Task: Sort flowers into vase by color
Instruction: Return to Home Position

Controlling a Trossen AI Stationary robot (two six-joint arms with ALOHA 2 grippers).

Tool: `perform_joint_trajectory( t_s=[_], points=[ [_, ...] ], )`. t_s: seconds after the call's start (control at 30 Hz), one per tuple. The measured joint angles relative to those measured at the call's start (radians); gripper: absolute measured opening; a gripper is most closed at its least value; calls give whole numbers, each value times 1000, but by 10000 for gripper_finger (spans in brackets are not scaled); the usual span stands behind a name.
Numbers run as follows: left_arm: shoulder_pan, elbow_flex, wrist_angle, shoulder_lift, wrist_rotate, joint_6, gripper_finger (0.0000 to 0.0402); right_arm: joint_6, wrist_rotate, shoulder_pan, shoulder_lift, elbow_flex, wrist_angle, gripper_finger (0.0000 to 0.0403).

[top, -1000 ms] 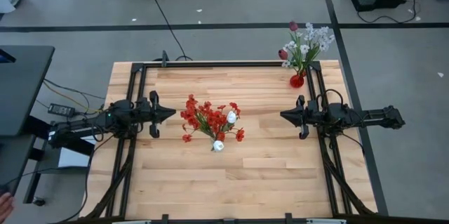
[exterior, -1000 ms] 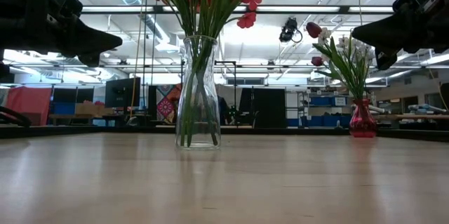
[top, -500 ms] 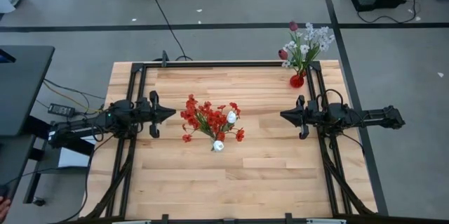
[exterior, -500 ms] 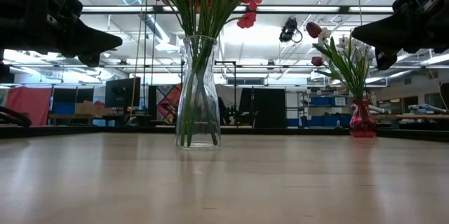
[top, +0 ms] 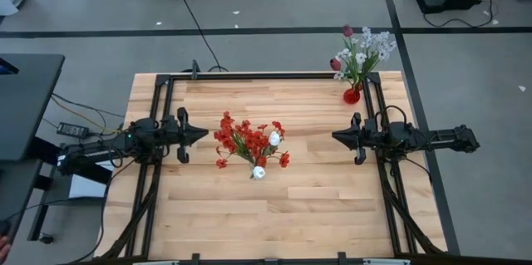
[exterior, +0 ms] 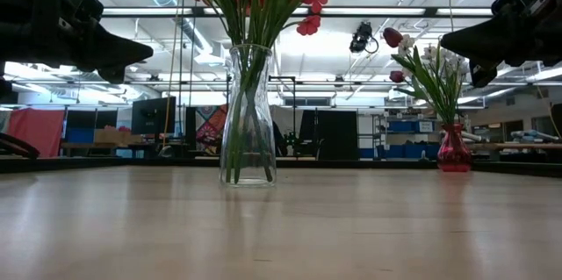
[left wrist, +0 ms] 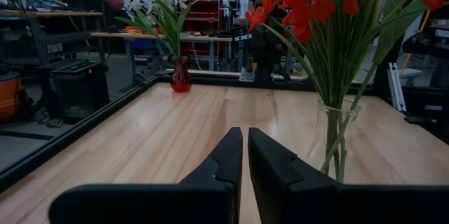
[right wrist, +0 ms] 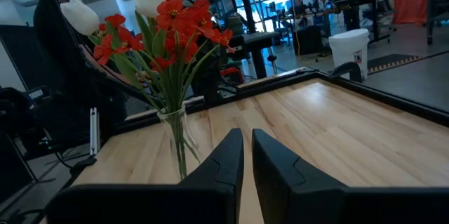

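Note:
A clear glass vase stands upright on its base at the table's middle, stems in it bearing red blossoms and two white buds. A small red vase stands at the far right corner with maroon tulip buds and pale sprays. My left gripper hovers shut, left of the clear vase, above the table. My right gripper hovers slightly open to its right. Both wrist views show the clear vase ahead of the fingers.
A black metal frame runs around the wooden table's edges. Bare wood lies on the near half of the table. A dark monitor stand and cables sit off the left edge. A person stands beyond the table in the right wrist view.

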Motion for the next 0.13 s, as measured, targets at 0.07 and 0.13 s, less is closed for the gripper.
perform_joint_trajectory(
  t_s=[0.07,0.13],
  points=[
    [0,0,0,0,0,0,32,0,0,0,0,0,0,40],
    [0,0,0,0,0,0,32,0,0,0,0,0,0,40]
  ],
)
